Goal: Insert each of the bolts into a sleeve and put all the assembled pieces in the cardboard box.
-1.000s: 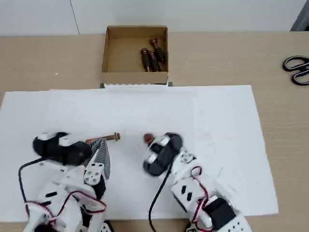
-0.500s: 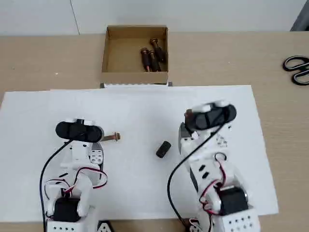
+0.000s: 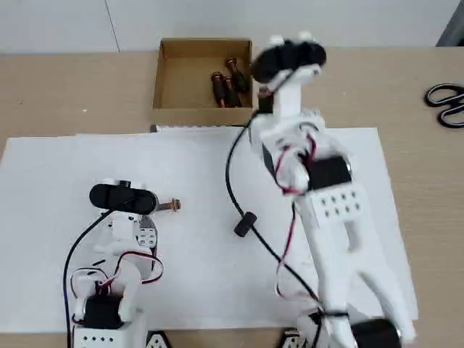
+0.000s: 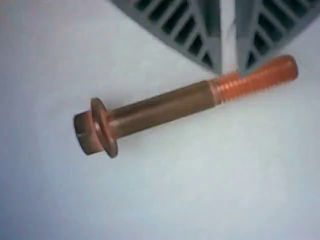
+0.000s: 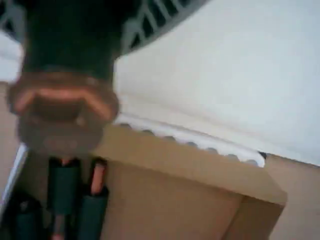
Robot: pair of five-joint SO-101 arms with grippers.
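Assembly bench, seen from above: the right gripper (image 3: 265, 100) hangs at the near right corner of the cardboard box (image 3: 167, 81), its fingers clamped on an assembled piece (image 5: 62, 107), a dark sleeve with the bolt's copper head sticking out of the end that faces the wrist camera. Inside the box, toward its right side, finished pieces (image 3: 228, 83) lie close together (the right wrist view shows them below the held one, dark sleeves with copper tips). The box sits on the wooden table (image 3: 72, 87), just beyond the far edge of a white sheet (image 3: 188, 159) that covers the working area. On that sheet, at its near left, the left gripper (image 4: 228, 59) hovers low with its fingers drawn almost together, only a thin strip of paper showing between them, and holds nothing; a bare bolt (image 4: 165, 107) lies flat on the sheet right at the fingertips, its threaded end nearest them and its flanged head pointing away. A loose sleeve (image 3: 245, 224) lies on the sheet between the two arms, apart from the bolt. A pair of scissors (image 3: 446, 103) rests at the table's far right edge.
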